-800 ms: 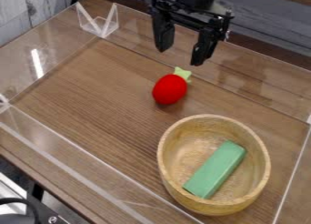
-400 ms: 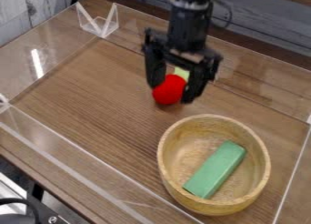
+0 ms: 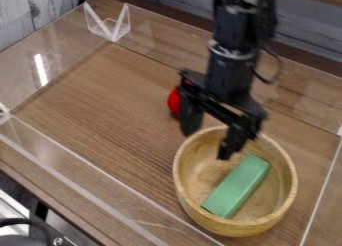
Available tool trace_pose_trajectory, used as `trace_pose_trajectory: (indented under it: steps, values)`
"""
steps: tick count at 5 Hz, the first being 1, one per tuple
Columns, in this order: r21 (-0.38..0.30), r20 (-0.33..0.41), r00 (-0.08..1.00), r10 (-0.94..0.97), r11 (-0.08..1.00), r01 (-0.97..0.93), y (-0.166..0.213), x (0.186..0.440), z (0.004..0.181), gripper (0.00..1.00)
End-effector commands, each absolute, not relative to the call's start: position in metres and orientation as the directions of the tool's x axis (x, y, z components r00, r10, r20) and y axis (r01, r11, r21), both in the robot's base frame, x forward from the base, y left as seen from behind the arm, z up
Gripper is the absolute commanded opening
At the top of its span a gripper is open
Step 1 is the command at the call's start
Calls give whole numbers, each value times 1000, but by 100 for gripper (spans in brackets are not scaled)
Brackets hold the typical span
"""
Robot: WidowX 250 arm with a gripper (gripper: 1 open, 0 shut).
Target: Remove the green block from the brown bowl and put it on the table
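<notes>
The mint-green block [image 3: 237, 187] lies flat inside the brown bowl [image 3: 190, 173], slanting from lower left to upper right. My gripper [image 3: 219, 133] hangs open and pointing down over the bowl's far rim, its black fingers [image 3: 238, 141] spread wide just above and behind the block's upper end, with nothing between them. The dark wood-grain table [image 3: 107, 100] stretches out to the left of the bowl.
A red round fruit [image 3: 175, 98] sits on the table right behind the gripper, mostly hidden by it. Low clear acrylic walls [image 3: 54, 50] edge the table, with a small clear stand [image 3: 106, 23] at the back left.
The gripper has travelled from the back of the table, past the red fruit, toward the front right and down to the bowl's far rim. It stayed open throughout.
</notes>
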State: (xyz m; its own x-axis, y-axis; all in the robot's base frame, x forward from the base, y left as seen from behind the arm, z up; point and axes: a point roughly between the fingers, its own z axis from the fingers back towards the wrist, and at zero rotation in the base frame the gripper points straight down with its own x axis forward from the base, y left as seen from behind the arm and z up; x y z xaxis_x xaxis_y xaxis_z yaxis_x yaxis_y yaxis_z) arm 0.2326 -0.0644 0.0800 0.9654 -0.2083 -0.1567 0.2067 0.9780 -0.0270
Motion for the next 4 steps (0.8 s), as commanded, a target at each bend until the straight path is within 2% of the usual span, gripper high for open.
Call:
trace_pose_trajectory:
  steps: [1,4]
  values:
    - [-32,-104,962,-254,967,252,-88,230,83,100]
    - [-49,-107,947,-302,953,298,-107,229,49,100]
